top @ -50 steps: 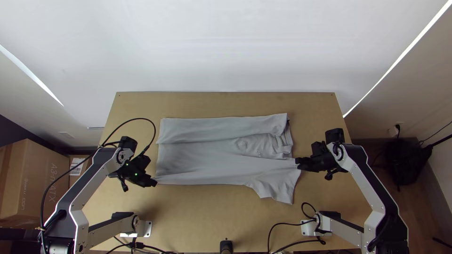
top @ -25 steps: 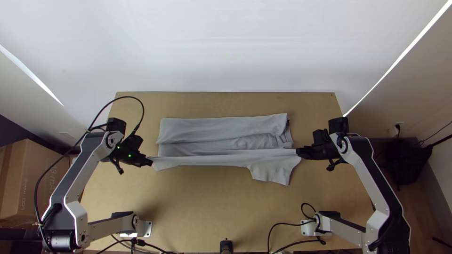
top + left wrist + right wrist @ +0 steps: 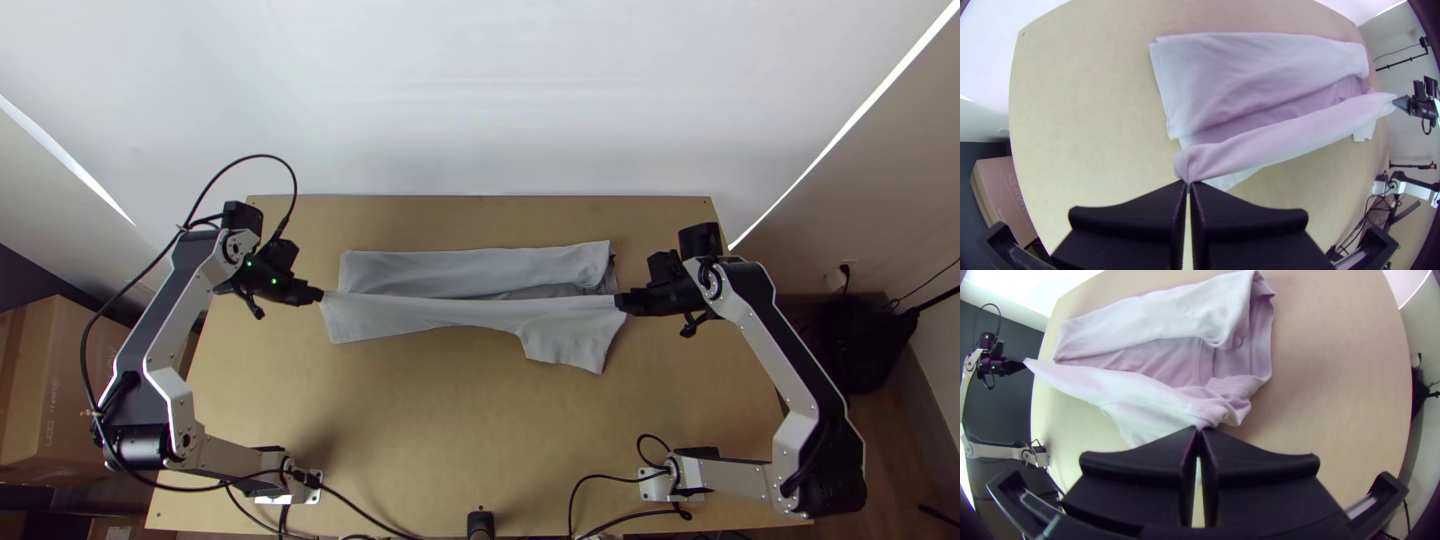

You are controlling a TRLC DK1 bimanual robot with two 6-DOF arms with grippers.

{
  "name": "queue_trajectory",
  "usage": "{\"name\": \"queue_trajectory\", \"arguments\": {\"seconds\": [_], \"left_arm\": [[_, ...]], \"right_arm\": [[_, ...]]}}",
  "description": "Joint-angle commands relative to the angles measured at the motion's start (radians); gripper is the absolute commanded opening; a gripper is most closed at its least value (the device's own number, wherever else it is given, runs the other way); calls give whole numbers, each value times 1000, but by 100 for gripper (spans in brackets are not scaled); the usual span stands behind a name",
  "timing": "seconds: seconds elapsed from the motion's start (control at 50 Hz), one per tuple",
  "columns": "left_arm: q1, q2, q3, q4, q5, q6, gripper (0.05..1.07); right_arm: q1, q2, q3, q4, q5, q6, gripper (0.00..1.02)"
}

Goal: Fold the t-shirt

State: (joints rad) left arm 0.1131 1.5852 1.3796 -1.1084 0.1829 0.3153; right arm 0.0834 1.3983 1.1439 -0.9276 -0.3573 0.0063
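Note:
A grey t-shirt point(image 3: 470, 272) lies across the table's middle, its far side folded over in a long strip. Its near edge is lifted and stretched between both grippers, with cloth draping below. My left gripper point(image 3: 318, 296) is shut on the near left corner; in the left wrist view the left gripper point(image 3: 1188, 184) pinches the t-shirt point(image 3: 1260, 75) at its tips. At the other end, my right gripper point(image 3: 622, 301) is shut on the near edge beside the hanging sleeve; in the right wrist view the right gripper point(image 3: 1199, 430) pinches bunched cloth of the t-shirt point(image 3: 1160, 320).
The wooden table point(image 3: 440, 430) has bare surface in front of the t-shirt and a strip behind it. Cables point(image 3: 590, 510) run along the near edge. A cardboard box point(image 3: 70, 390) stands off the table at the left.
Both grippers have moved up the picture, away from the near edge, carrying the shirt's near edge over its middle. Its stretched band and sleeve moved with them.

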Motion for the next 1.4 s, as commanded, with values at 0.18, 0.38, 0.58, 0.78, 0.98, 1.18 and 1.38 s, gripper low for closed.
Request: {"name": "queue_trajectory", "arguments": {"seconds": [0.18,0.38,0.58,0.78,0.98,1.18,1.38], "left_arm": [[-12,167,226,-18,3,-48,8],[-13,294,371,-42,3,-61,8],[-21,391,447,-45,3,-59,8],[-49,495,526,-45,3,-62,8],[-61,605,627,-45,3,-67,8],[-50,673,662,-45,3,-68,8],[-1,638,587,-50,122,-59,103]], "right_arm": [[4,186,152,10,4,9,2],[4,326,281,30,14,15,2],[4,476,442,41,14,26,2],[4,639,603,41,15,40,2],[3,797,763,41,26,58,2],[-8,900,858,41,50,73,2],[-13,878,841,41,132,86,99]]}}
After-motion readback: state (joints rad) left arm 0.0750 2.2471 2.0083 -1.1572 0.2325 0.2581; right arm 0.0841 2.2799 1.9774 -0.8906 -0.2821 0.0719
